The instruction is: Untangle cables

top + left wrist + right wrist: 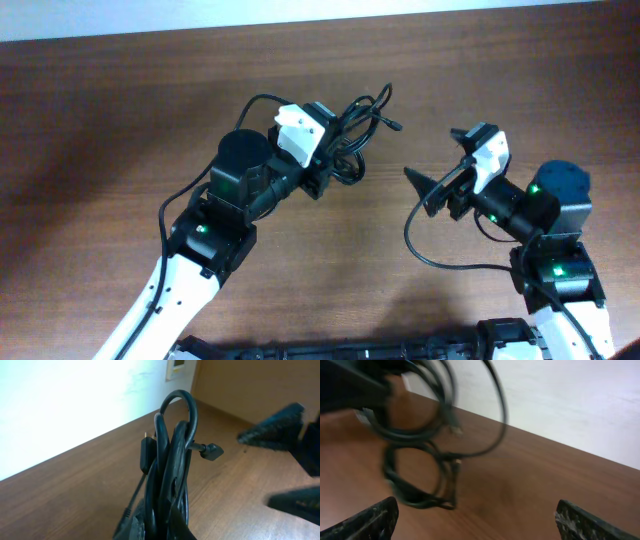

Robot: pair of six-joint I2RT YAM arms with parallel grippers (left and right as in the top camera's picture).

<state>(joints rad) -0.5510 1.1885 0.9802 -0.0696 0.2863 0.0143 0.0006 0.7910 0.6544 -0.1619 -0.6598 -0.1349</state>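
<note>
The cables (355, 130) are a bundle of thin black cords with small plug ends. My left gripper (325, 160) is shut on the cables and holds them above the table. In the left wrist view the cables (172, 475) rise in loops from between my fingers (160, 527), with an angled plug (212, 451) sticking out right. My right gripper (440, 165) is open and empty, to the right of the bundle and apart from it. In the right wrist view the cables (420, 445) hang blurred at the upper left, ahead of my open fingers (477, 520).
The brown wooden table (120, 110) spreads all around. A pale wall (580, 405) stands behind its far edge. The right arm's own thick black wire (425, 245) loops down beside its wrist.
</note>
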